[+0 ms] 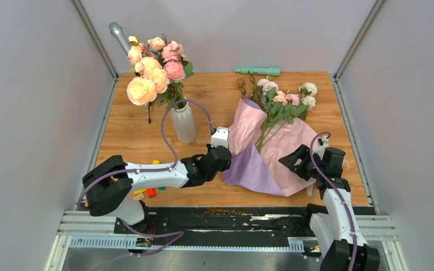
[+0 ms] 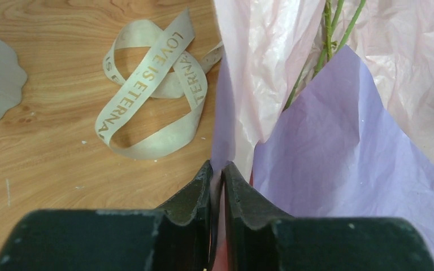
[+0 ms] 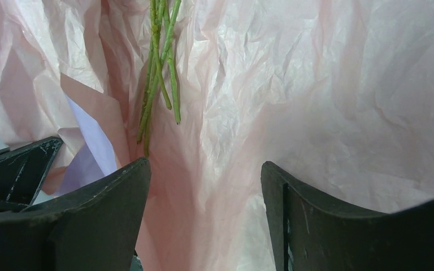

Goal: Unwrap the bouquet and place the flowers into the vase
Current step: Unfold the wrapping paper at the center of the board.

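The bouquet lies unwrapped on the table, its lilac paper [image 1: 252, 170] spread with the pink inner side [image 1: 294, 141] up. The flowers [image 1: 285, 97], small white and pale pink roses, rest on it with thin green stems [image 3: 158, 73] running down the sheet. My left gripper [image 2: 218, 172] is shut on the paper's left edge [image 2: 226, 113], which rises between the pads. My right gripper [image 3: 203, 186] stands open low over the crumpled pink paper [image 3: 316, 113], close below the stem ends. The slim white ribbed vase [image 1: 183, 121] stands left of the bouquet. The beige ribbon [image 2: 152, 84] lies loose on the wood.
Large peach and pink blooms [image 1: 152, 70] fill the vase. A green tube [image 1: 257, 70] lies at the table's back edge and a grey cylinder [image 1: 118, 35] leans in the back left corner. Small coloured pieces [image 1: 150, 192] sit by the left arm.
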Available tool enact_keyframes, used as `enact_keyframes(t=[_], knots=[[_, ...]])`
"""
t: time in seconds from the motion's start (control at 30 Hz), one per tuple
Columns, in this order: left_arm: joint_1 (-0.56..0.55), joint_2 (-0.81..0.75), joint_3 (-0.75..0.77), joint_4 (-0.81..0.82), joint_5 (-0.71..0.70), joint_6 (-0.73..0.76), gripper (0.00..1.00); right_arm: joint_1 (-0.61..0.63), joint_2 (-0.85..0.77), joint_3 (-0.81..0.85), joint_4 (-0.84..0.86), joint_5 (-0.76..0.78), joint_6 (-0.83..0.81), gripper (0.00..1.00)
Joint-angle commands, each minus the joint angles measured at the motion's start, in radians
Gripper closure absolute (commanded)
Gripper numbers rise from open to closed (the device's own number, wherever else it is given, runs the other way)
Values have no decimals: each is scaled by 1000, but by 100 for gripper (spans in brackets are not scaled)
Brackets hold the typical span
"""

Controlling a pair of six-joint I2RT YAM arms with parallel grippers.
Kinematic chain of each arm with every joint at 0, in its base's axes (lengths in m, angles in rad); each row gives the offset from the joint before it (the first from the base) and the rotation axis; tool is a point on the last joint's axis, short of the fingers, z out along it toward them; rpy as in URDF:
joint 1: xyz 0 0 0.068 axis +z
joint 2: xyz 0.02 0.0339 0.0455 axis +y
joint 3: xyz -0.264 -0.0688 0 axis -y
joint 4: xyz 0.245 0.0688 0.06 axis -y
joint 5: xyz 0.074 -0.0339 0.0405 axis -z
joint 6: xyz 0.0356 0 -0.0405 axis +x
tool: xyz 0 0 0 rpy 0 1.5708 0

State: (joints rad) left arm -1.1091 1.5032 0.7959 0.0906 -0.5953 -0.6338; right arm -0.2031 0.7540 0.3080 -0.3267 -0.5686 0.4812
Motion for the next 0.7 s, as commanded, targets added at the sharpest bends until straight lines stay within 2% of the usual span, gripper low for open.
enact_keyframes(t=[0.0,0.07,0.2,0.23,0.3,0.43,0.67], knots=[[12,-68,-16,-24,-50,-6,80,7,11,6,45,-2,-12,28],[12,-83,-16,-49,-46,12,77,7,18,10,46,-1,-16,28],[13,-106,12,-131,14,76,62,7,40,17,63,-12,-21,27],[14,-109,21,-147,43,87,55,8,46,19,67,-14,-22,27],[13,-114,73,-200,98,125,47,7,56,24,71,-17,-24,27],[14,-114,179,-343,187,187,36,7,74,23,93,-10,-23,30],[12,-87,331,-413,347,253,15,7,163,38,180,-31,-13,35]])
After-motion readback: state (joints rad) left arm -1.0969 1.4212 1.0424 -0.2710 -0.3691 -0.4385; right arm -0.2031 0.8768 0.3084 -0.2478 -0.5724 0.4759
